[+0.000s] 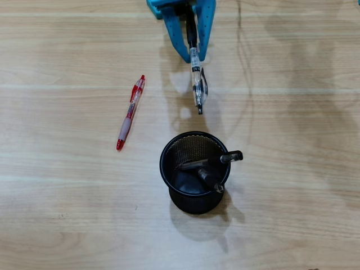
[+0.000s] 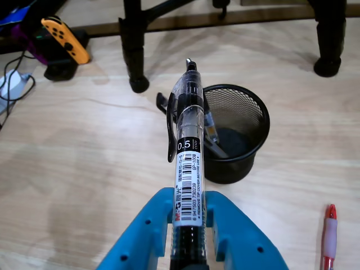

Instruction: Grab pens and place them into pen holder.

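We see the blue two-finger gripper (image 1: 194, 56) pinching the clear black-clipped pen (image 1: 196, 81), its tip aimed at the round black wire-mesh pen holder (image 1: 169, 147) just beyond.

Pale wood-grain counter (image 1: 67, 214) under soft even light; at the far edge in the wrist view, black stand legs (image 2: 134, 50), an orange game controller (image 2: 64, 40), grey cables (image 2: 14, 90).

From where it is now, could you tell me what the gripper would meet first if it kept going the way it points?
Probably the black mesh pen holder: the gripper and its clear pen aim at it, though height is unclear, so the pen tip may pass over the rim.
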